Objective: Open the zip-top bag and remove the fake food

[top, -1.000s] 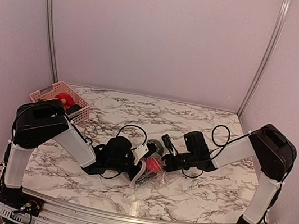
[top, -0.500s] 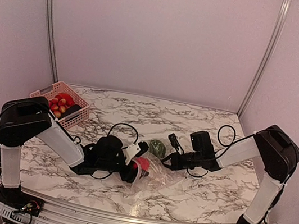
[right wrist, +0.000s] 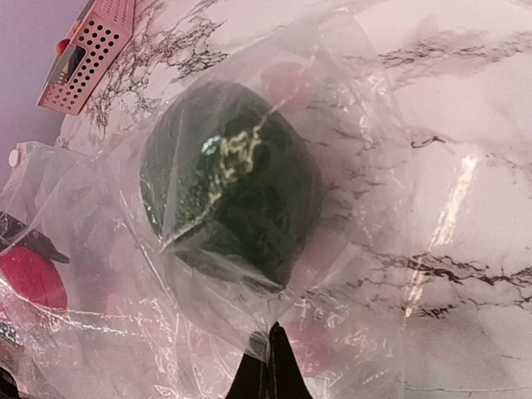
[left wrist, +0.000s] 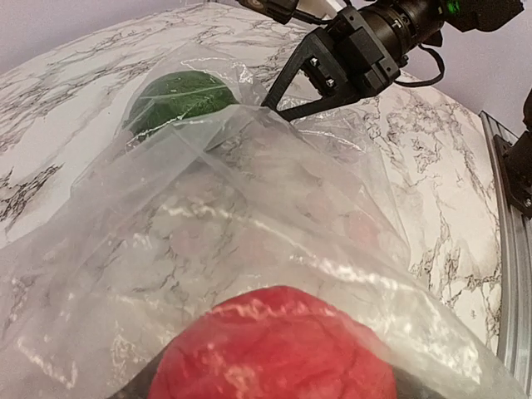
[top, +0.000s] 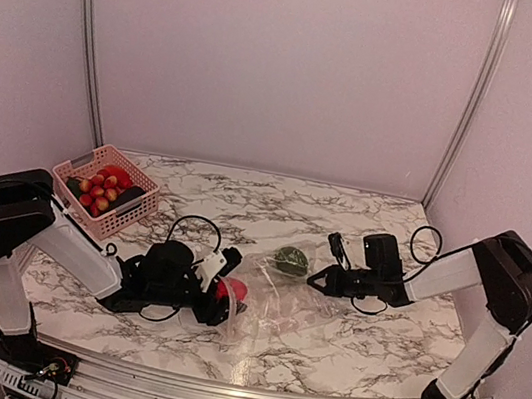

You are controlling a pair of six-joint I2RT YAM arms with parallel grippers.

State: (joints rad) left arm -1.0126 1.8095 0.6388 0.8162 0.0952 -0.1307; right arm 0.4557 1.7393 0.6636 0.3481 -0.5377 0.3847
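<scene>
The left gripper (top: 229, 300) has pulled back leftward with the red piece (top: 235, 289), and the right gripper (top: 315, 280) has drawn the bag (top: 279, 308) rightward, stretching it out between them. The green piece (top: 290, 260) now sits apart from the red one; the basket (top: 131, 211) is uncovered.

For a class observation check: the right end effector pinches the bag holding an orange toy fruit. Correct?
The toy fruit in the zip-top bag pinched by the right end effector is dark green, not orange; the right wrist view shows it.
</scene>
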